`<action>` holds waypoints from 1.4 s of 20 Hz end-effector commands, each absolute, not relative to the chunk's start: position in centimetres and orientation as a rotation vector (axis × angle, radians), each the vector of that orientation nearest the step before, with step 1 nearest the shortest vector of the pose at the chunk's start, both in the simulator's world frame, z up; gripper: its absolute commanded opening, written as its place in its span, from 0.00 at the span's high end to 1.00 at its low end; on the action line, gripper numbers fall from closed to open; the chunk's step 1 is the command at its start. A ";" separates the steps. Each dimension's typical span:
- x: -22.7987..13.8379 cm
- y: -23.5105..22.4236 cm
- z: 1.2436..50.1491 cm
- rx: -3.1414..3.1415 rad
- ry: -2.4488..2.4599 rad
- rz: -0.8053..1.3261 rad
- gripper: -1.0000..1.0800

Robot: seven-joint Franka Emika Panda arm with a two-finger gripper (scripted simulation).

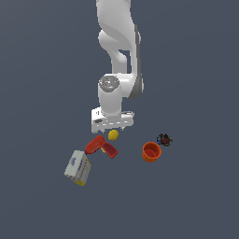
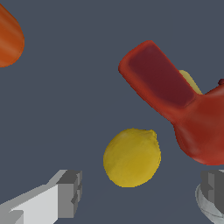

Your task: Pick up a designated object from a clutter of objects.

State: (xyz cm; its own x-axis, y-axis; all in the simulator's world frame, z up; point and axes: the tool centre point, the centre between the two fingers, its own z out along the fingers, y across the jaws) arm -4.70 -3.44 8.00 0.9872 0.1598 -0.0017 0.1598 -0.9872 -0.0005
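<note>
Showing: one moment, seen by us from an exterior camera and a wrist camera.
Yellow ball (image 1: 113, 135): we find it on the dark floor just below the gripper, near the upper end of the red tool and apart from it. In the wrist view the yellow ball (image 2: 132, 157) is roughly round with a small nub on one side, and it lies free between the two fingers, touched by neither.
Gripper (image 1: 112, 127): it hangs directly over the ball. In the wrist view the gripper (image 2: 142, 197) has its jaws spread wide, and the fingers (image 2: 70, 192) stand on either side of the ball with a gap to each.
Red drill-shaped tool (image 1: 101, 146): we see it lying flat just beside the ball, on the exterior view's lower left of it. In the wrist view the red drill-shaped tool (image 2: 175, 100) shows a broad flat arm and a rounded body, with a small yellow patch behind it that we cannot identify.
White-grey box (image 1: 78, 167): tilted, with a yellow lower edge, near the tool's far end on the exterior view's left.
Orange cup (image 1: 151, 151): upright, mouth open upward, well apart from the ball on the exterior view's right. In the wrist view only a curved part of the orange cup (image 2: 9, 37) shows at the frame's corner.
Small dark multicoloured object (image 1: 164, 139): just beside the cup's upper right in the exterior view; we cannot tell whether the two touch.
Floor (image 1: 196, 200): plain dark grey-blue.
</note>
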 end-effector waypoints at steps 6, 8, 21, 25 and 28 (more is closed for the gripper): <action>-4.8 -3.5 7.5 -3.131 -0.253 0.002 0.04; -4.8 -3.5 6.9 -3.131 -0.253 0.002 0.04; -4.8 -3.5 2.8 -3.131 -0.254 0.000 0.04; -4.8 -3.5 2.8 -3.131 -0.254 0.000 1.00; -4.8 -3.5 2.8 -3.131 -0.254 0.000 1.00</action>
